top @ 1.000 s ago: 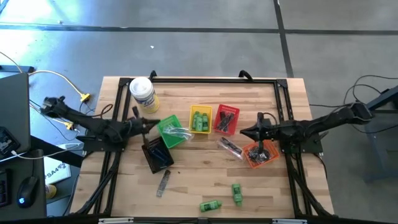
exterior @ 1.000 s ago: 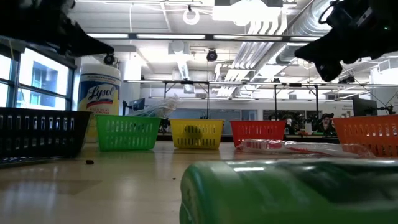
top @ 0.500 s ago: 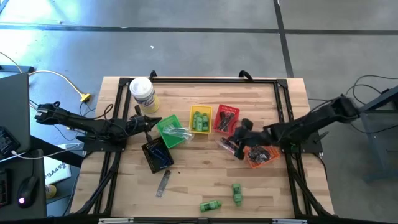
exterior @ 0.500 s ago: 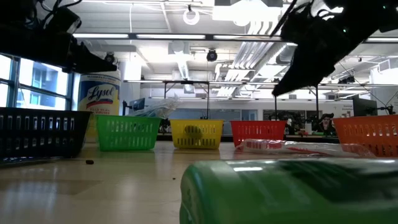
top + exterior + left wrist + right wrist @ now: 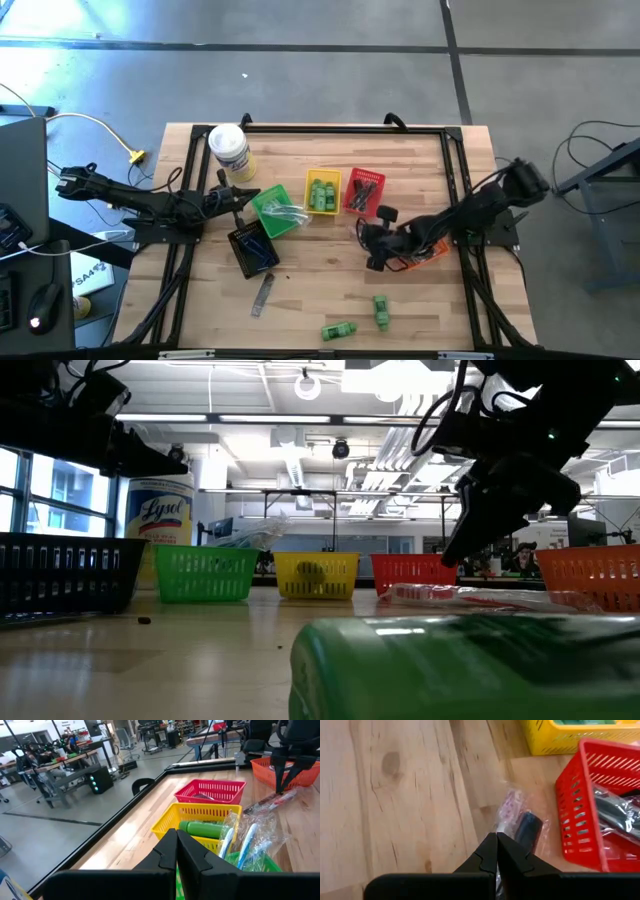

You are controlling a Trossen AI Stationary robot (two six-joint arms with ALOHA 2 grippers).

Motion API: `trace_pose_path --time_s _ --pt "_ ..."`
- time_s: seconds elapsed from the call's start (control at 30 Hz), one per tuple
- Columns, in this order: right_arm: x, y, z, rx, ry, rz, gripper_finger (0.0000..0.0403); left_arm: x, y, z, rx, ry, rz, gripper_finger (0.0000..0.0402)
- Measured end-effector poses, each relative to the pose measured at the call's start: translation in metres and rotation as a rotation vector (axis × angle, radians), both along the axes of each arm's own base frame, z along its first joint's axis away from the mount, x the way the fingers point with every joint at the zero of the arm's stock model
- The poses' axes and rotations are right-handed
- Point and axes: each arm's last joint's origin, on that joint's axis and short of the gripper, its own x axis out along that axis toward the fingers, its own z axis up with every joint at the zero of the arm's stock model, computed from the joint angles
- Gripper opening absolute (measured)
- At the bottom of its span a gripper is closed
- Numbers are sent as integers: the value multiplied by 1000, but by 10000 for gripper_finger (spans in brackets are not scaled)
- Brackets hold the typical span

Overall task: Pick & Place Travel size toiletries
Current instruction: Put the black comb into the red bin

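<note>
Toiletries lay scattered over the pale, knotted wooden table [image 5: 320,285]: two bright green mini bottles [image 5: 381,310] near its front edge, a flat grey comb [image 5: 262,294] left of them, and a crinkly clear plastic packet [image 5: 520,822] holding a dark piece and a pinkish one just beside the red basket [image 5: 362,192]. That packet sat on the bare wood between the red basket and the orange basket [image 5: 425,252]. More green bottles filled the yellow basket [image 5: 322,192], dark sticks lay in the red one, and clear-wrapped items stuck out of the green basket [image 5: 272,210]. All the baskets were small, rectangular and made of slotted plastic, as was the black basket [image 5: 252,248]. A white cylindrical canister [image 5: 229,148] with a yellow label stood at the back left.

Right pincer [image 5: 496,851] hovered low over the packet, its dark fingers pressed together, pinching nothing. Left pincer [image 5: 176,851] hung by the green basket, likewise pressed together and empty.
</note>
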Motion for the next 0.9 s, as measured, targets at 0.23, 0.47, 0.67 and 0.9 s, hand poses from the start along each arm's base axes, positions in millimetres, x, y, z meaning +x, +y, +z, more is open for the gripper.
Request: trace_pose_path --time_s 0.23,0.47,0.67,0.9 --pt "0 0 -3 -14 15 -10 2 0 0 2 -4 -20 0 0" --pt "0 -1 -3 -25 10 -19 2 0 -1 2 -7 -24 -29 0" --pt "0 -1 -3 -23 11 -18 2 0 -1 2 -7 -23 -29 0" --pt "0 0 -3 -23 10 -18 2 0 -1 2 -7 -24 -29 0"
